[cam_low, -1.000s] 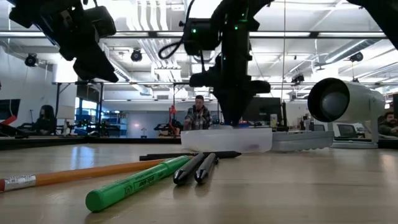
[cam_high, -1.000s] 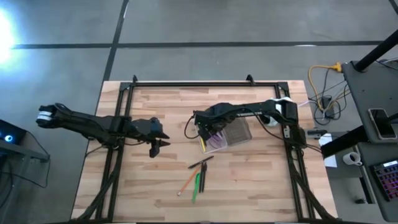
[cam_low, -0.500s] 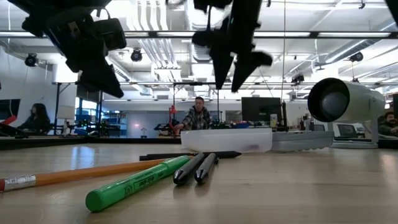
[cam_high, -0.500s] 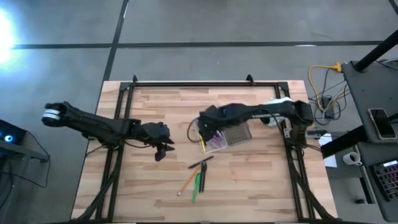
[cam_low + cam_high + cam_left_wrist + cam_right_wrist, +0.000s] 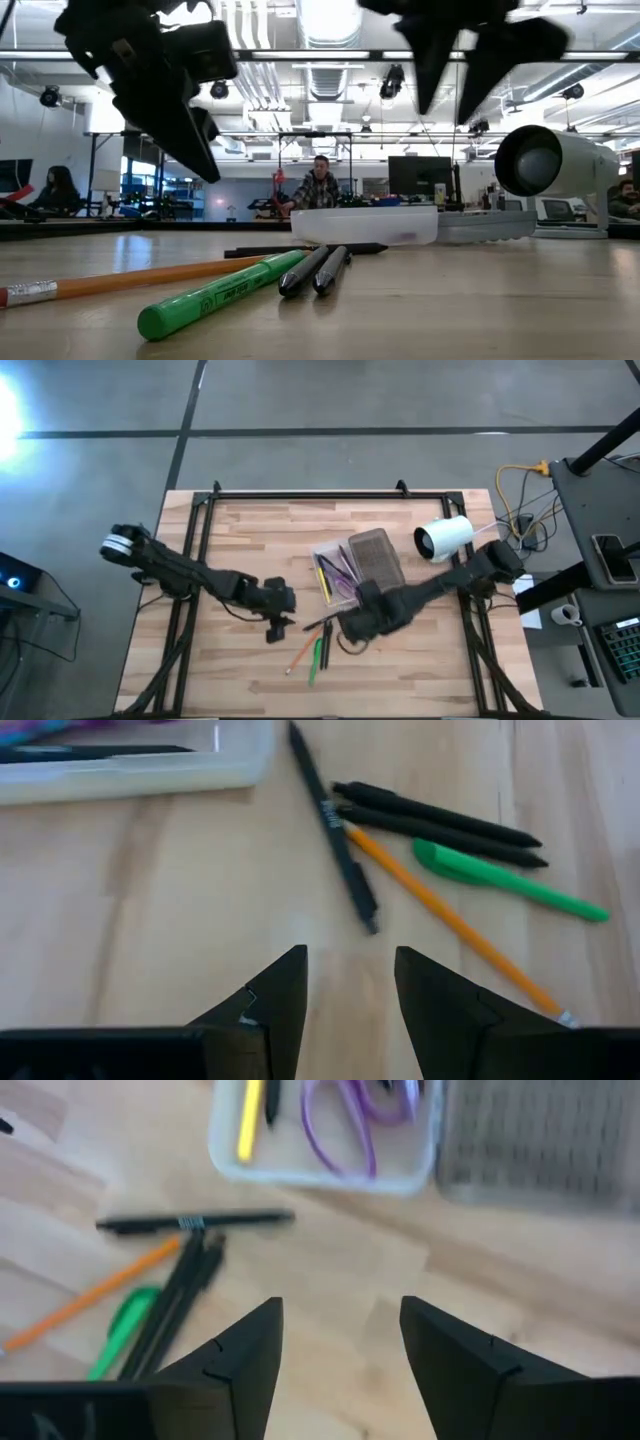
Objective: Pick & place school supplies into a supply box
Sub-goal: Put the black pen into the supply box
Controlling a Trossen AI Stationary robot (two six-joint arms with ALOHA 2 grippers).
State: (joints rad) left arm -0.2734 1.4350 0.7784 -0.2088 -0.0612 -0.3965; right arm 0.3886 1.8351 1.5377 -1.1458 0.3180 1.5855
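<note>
The supply box [image 5: 335, 575] lies open mid-table, its greyish lid [image 5: 376, 559] flat beside the clear tray. In the tray lie a yellow pencil [image 5: 249, 1118] and purple scissors [image 5: 362, 1120]. Loose on the wood near it are a black pen [image 5: 333, 818], two more black pens [image 5: 440, 817], a green pen [image 5: 510, 880] and an orange pencil [image 5: 450, 916]. My left gripper [image 5: 281, 624] hovers open just left of these pens. My right gripper [image 5: 352, 630] hovers open just right of them, nearer than the box. Both are above the table.
A white cylindrical camera [image 5: 443, 538] lies at the back right of the table, right of the lid. Bare wood [image 5: 230, 530] stretches across the far left. A black frame rail [image 5: 300, 494] runs along the far edge. People sit in the room beyond the table.
My right gripper has opened, risen out of the tray and swung toward the table's near edge, ending beside the loose pens. My left gripper has moved toward the right and near edges, closing in on the same pens. The pens and the box have stayed put.
</note>
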